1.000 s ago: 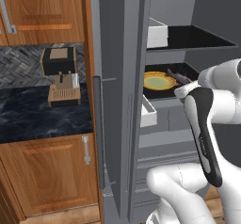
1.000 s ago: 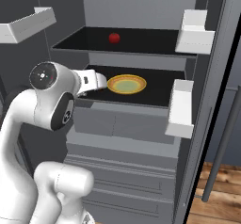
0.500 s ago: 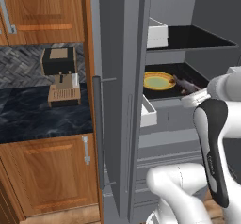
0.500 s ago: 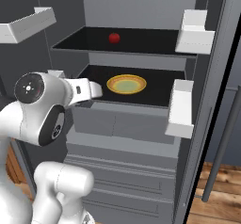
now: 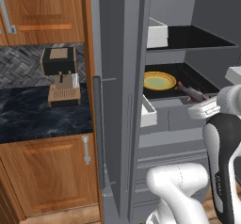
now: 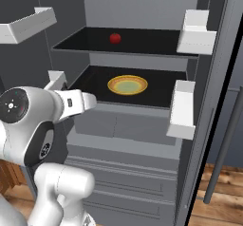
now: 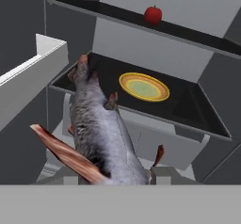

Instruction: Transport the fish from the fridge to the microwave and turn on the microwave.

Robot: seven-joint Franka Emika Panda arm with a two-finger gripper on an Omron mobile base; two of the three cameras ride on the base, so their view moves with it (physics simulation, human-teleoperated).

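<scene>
The gripper (image 7: 141, 173) is clamping the fish (image 7: 101, 133), which is rising from the bottom of the hand view toward its upper left; in the left base view the fish (image 5: 190, 92) is showing at center right, at the front edge of the lower shelf (image 5: 197, 79) of the open fridge (image 6: 142, 11). A yellow plate (image 6: 127, 84) is sitting on that shelf just beyond the fish, and a red apple (image 6: 115, 38) is resting on the shelf above, in the upper middle of the right base view.

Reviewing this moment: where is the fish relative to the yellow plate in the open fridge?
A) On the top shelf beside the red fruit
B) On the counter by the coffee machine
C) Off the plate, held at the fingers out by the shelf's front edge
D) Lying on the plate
C: the fish rises from the fingers in the hand view, while the yellow plate sits bare on the fridge shelf beyond it.
</scene>
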